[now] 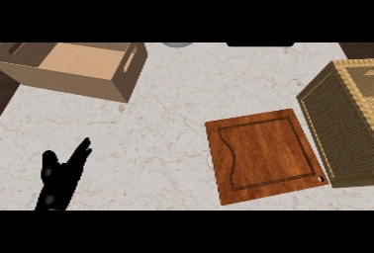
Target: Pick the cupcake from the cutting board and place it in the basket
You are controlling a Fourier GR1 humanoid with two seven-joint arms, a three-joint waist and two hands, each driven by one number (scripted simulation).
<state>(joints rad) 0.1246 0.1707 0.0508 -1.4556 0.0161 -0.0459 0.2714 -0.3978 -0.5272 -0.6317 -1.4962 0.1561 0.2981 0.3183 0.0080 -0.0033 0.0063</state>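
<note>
The left hand (pixel 60 178) was seen nearest the camera, at the lower left of the head view, entering from the lower edge. Its fingers (pixel 80 150) were held straight and pointed upward, with the thumb (pixel 49 159) spread apart from them; nothing was held or touched. The hand lay above the pale marbled counter (pixel 161 143) and well apart from every object.

The cutting board (pixel 264 155), a reddish-brown wooden slab with a groove running inside its border and a small hole at its lower right corner, was laid flat on the counter at centre right and was turned slightly out of square with the view's edges. Its upper surface was seen bare; the cupcake could not be made out on the board or anywhere else in the view.

The basket (pixel 343 123), woven and olive-tan, stood just beside the board's right edge and was cut off by the right border of the view, so that most of its interior was hidden; whether it held anything could not be told.

A cardboard box (pixel 80 69), open at the top and pierced by a slot handle on its side wall, was placed at the upper left, well apart from the board. A small grey round object (pixel 176 44) was partly visible at the counter's far edge.
</note>
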